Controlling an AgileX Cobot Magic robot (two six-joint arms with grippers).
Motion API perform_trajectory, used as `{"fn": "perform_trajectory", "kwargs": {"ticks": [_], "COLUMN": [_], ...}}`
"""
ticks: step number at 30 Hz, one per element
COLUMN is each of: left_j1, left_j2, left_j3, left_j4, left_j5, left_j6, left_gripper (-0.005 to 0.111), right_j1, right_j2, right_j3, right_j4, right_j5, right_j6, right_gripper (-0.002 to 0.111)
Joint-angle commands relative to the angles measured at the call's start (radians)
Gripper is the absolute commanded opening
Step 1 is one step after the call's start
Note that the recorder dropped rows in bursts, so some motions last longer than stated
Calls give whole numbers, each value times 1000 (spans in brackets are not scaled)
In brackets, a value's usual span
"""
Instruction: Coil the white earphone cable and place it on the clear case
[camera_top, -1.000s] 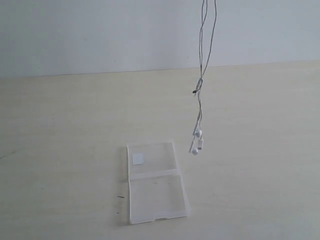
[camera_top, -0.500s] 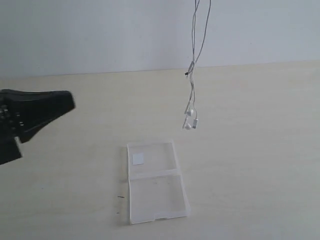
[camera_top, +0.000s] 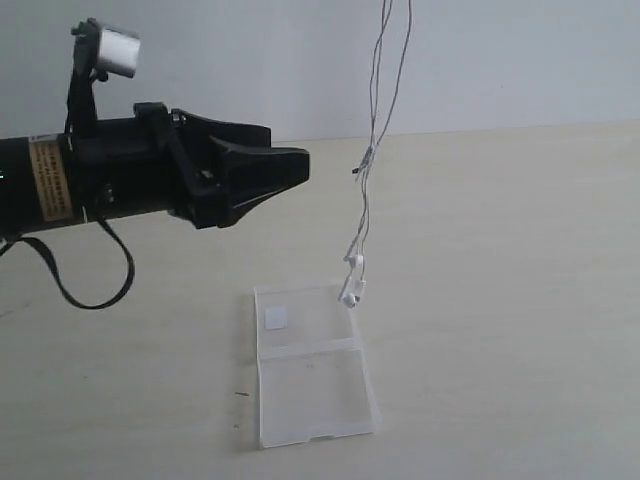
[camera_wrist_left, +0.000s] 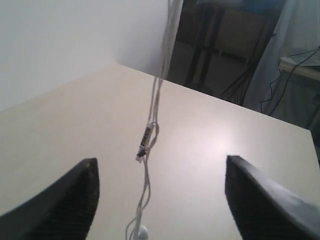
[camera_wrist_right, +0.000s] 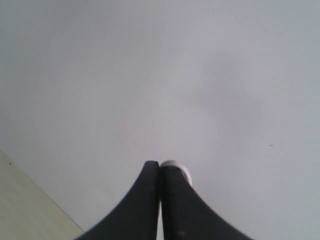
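The left arm (camera_top: 100, 185) stretches out level, ending in the black left gripper (camera_top: 292, 166), whose tips taper to a blunt wedge when seen from the side. From the wrist, its two fingers (camera_wrist_left: 75, 200) stand wide apart, with nothing touching either inner face. The right gripper (camera_wrist_right: 159, 166) has its fingers (camera_wrist_right: 145, 200) pressed together at the tips with a thin gap farther back, and a small white bit of the cable (camera_wrist_right: 176, 170) is pinched right at their tips.
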Motion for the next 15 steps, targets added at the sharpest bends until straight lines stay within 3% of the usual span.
{"fn": "perform_trajectory", "kwargs": {"ticks": [1,8,15], "left_j1": [-55,-131,-158], "left_j2": [58,133,164], "left_j3": [-53,-167,-246], "left_j4": [-34,-47,-67], "left_j5": [28,85,132], "left_j6": [2,2,2], "left_gripper": [73,73,73], "right_j1": [-1,-1,-1], "right_j2": [-1,-1,-1], "right_j3": [-4,-4,-4], "right_j4": [-14,-10,-10], "right_j5": [10,16,16], "right_j6": [7,7,9], "right_gripper": [0,0,0]}}
